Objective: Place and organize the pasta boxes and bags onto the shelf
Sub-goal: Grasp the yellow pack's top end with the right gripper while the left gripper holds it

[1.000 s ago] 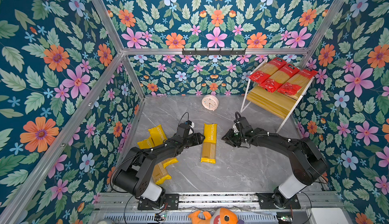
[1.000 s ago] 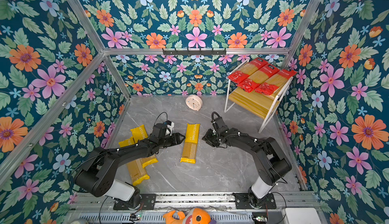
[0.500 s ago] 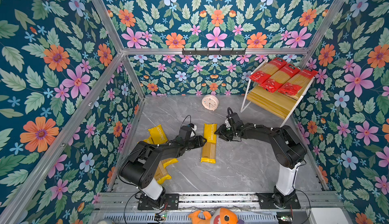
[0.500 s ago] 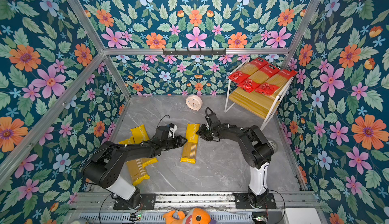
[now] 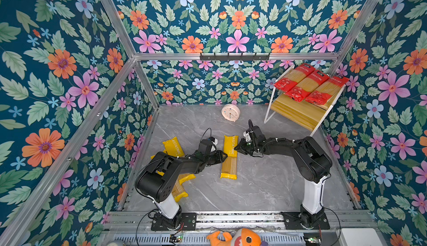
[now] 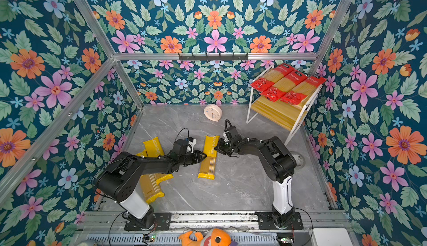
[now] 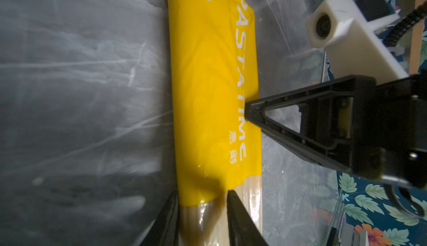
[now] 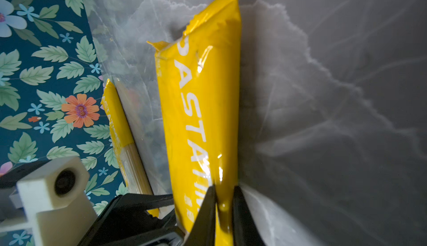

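Both top views had the middle yellow packet (image 5: 229, 157) (image 6: 209, 158) lying lengthwise on the grey table (image 5: 265, 182), roughly centre, with its "PASTATIME" end toward the back wall. On its left long edge was the left gripper (image 5: 223, 158). On the right long edge, a bit nearer the printed end, was the right gripper (image 5: 239, 149).

Left wrist view: the left gripper (image 7: 201, 201) sat where the yellow print met the clear window. Its jaws were drawn in over a strip of the packet, with one finger (image 7: 168, 214) against the outer edge and the other pressed on the top face. They were still part open, so it had no hold yet.

Right wrist view: the right gripper (image 8: 223, 194) had its jaws nearly together, pinching a thin fold of film at the packet's edge. Couldn't tell whether the packet was off the table.

Near the left wall lay two more yellow packets (image 5: 173, 146), overlapped and partly under the left arm. On the top board of the shelf (image 5: 298, 115), in the back right corner, were three red packets (image 5: 309, 86) side by side. By the back wall, left of the shelf, stood a clock (image 5: 230, 112). Above it was a hook rail (image 5: 234, 57). At the front edge sat a plush toy (image 5: 238, 238).
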Controlling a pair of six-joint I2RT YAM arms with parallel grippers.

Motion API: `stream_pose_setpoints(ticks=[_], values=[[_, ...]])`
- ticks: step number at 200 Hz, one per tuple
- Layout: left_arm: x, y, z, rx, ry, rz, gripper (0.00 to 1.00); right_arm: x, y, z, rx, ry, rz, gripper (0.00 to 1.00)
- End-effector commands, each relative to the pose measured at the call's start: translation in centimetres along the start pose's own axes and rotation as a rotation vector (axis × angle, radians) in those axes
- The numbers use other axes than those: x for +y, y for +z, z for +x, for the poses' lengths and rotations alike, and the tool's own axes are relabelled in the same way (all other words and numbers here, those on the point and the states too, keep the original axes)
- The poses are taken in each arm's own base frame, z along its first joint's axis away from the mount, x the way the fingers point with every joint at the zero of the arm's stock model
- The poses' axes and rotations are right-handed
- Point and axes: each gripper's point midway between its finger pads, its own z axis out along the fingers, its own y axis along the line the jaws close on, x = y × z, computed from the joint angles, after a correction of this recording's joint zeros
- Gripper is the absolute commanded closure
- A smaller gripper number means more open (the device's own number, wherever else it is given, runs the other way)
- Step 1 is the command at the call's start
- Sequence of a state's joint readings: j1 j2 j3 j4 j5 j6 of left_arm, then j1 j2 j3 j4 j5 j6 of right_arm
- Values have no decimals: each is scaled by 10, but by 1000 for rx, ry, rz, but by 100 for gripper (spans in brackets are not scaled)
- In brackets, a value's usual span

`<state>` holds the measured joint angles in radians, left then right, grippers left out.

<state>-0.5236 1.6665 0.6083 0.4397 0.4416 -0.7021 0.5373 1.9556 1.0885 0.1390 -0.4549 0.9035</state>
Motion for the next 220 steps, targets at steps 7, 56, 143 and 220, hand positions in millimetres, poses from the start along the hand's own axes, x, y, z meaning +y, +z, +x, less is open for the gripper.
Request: stream_pose_setpoints(ticks=[7,56,143,220], values=[[-4,-3,-4,-10,29,25,63,20,-4,-3,-23,-61,-77,92],[6,-1,4,6,22,1,66,-5,3,0,-11,1,25,61],[10,-14,-5,-27,44,11,69,30,-1,-8,-79,-142,-103,86],[-60,-96,-55,-294,357,233,34,127,-79,-9,-321,-526,-367,100]])
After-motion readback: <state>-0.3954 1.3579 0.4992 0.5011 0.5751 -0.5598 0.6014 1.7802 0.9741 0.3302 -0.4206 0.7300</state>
